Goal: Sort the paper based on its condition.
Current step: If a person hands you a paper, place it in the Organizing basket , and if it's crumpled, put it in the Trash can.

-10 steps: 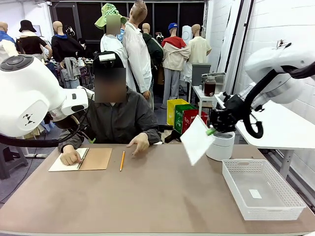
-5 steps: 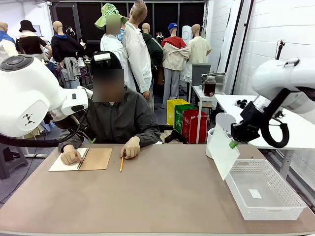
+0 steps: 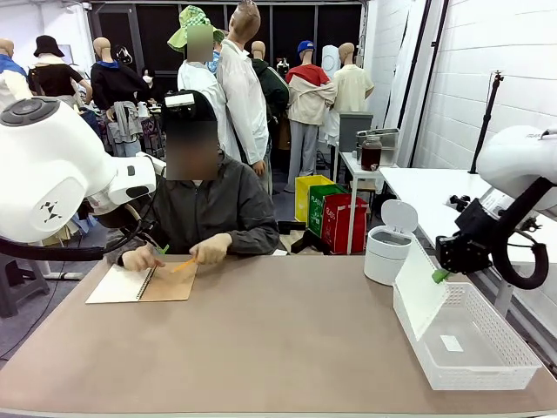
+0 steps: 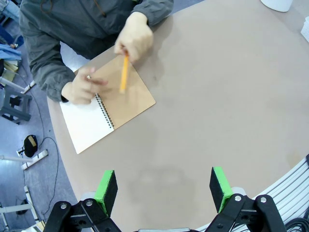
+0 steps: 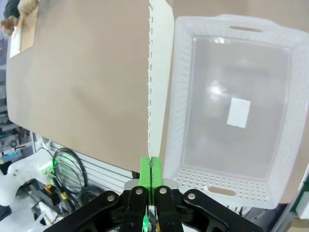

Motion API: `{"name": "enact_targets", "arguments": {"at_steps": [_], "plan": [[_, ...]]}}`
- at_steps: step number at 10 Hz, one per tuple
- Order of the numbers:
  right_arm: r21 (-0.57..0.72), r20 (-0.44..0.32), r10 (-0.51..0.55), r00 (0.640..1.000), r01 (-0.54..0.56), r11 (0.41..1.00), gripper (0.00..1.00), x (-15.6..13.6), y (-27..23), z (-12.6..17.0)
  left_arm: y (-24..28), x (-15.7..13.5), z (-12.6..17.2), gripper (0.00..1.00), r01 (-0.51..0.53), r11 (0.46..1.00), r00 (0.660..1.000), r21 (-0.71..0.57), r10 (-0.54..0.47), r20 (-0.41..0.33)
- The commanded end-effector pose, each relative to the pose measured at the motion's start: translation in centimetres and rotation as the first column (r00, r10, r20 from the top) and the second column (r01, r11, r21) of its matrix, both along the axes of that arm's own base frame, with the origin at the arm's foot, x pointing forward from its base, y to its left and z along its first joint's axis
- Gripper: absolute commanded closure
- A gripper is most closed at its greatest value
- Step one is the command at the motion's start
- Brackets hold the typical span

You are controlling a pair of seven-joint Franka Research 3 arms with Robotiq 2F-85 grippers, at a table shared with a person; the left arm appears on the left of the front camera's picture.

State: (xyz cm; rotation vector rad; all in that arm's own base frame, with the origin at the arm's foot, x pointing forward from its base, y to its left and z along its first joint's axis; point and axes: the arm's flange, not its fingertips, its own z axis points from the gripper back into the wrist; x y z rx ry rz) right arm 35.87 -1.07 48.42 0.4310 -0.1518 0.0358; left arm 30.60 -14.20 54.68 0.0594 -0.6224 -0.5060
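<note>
Pinching a flat sheet of paper (image 3: 420,290) by its edge, your right gripper (image 3: 443,274) hung just above the near rim of the white basket (image 3: 505,373), the sheet dangling below its fingertips; your left gripper (image 4: 164,187) stood with jaws apart over bare table (image 3: 261,348), the notebook (image 4: 107,110) well beyond

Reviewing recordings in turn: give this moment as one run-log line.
right gripper: shut on flat paper sheet | sheet: hanging at white basket rim | left gripper: open, holding nothing | person: pencil over notebook
</note>
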Motion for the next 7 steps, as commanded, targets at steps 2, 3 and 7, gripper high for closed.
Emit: {"name": "enact_targets", "arguments": {"at_steps": [2, 3, 7], "plan": [[-0.040, -0.075, -0.039, 0.996, 0.036, 0.999, 1.00, 0.3, -1.7, -0.2, 0.1, 0.0, 0.0, 0.00, 0.008, 1.000, 1.000, 0.010, -0.008, 0.000], [-0.041, -0.095, -0.034, 0.995, 0.030, 0.999, 1.00, 0.7, -2.3, -0.3, 0.1, 0.0, 0.0, 0.00, 0.008, 1.000, 1.000, 0.010, -0.008, 0.000], [-0.046, -0.224, 0.044, 0.974, -0.056, 0.997, 1.00, 4.1, -3.7, -2.1, 0.1, 0.0, 0.0, 0.00, 0.008, 1.000, 1.000, 0.010, -0.008, 0.000]]}}
